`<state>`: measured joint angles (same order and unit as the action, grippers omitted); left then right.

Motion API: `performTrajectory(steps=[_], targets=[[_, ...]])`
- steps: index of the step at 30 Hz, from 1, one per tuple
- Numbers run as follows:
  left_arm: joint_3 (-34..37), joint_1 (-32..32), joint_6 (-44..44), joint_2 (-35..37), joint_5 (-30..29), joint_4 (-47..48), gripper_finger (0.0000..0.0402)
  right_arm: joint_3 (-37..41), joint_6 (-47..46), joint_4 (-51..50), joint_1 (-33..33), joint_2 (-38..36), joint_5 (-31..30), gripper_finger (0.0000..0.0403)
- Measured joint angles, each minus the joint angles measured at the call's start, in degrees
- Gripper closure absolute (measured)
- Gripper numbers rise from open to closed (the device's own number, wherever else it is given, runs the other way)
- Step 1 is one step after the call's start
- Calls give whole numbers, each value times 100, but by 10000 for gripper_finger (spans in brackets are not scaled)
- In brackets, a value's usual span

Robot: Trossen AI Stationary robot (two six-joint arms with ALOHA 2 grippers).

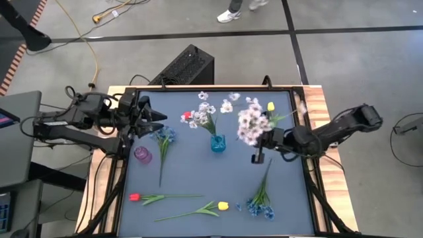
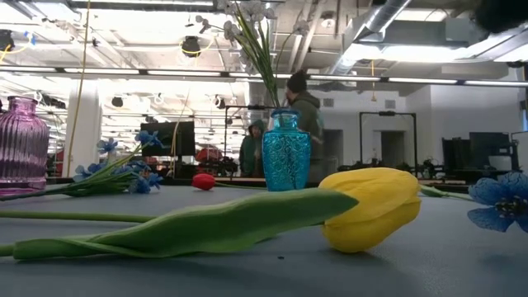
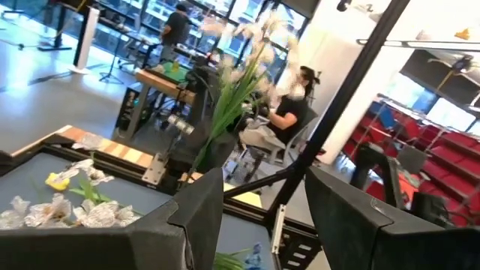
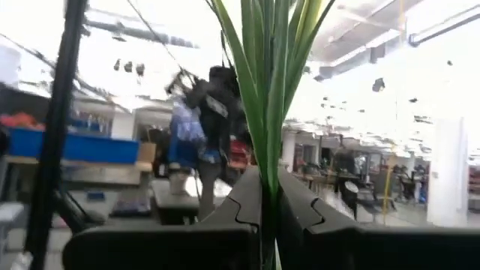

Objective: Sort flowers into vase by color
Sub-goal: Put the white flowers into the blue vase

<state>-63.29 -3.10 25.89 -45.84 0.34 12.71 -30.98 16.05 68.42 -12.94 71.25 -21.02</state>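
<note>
Our right claw (image 1: 263, 143) is clamped on a white spray (image 1: 250, 124) by its green stems (blossoms upward, ready for dropping in), the blue vase (image 1: 217, 143) just beside it. Our left claw (image 1: 142, 114) waits with fingers apart above the purple vase (image 1: 143, 155).

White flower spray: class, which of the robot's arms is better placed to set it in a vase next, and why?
Right. The right end effector is shut on the white flower spray, lifted close to the blue vase. The left end effector is open and holds nothing, near the purple vase.
</note>
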Motion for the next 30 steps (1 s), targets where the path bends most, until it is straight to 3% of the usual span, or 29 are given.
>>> performTrajectory(steps=[10, 17, 30], targets=[[0, -2, 24, -64, -70, 204, 224, -12, -507, 2109, 524, 1614, 441, 364], [0, -2, 28, -66, -97, 416, 224, -77, -649, 2134, 720, 2267, 457, 364], [0, -2, 46, -66, -121, 468, 224, -189, -678, 2122, 953, 2380, 479, 364]])
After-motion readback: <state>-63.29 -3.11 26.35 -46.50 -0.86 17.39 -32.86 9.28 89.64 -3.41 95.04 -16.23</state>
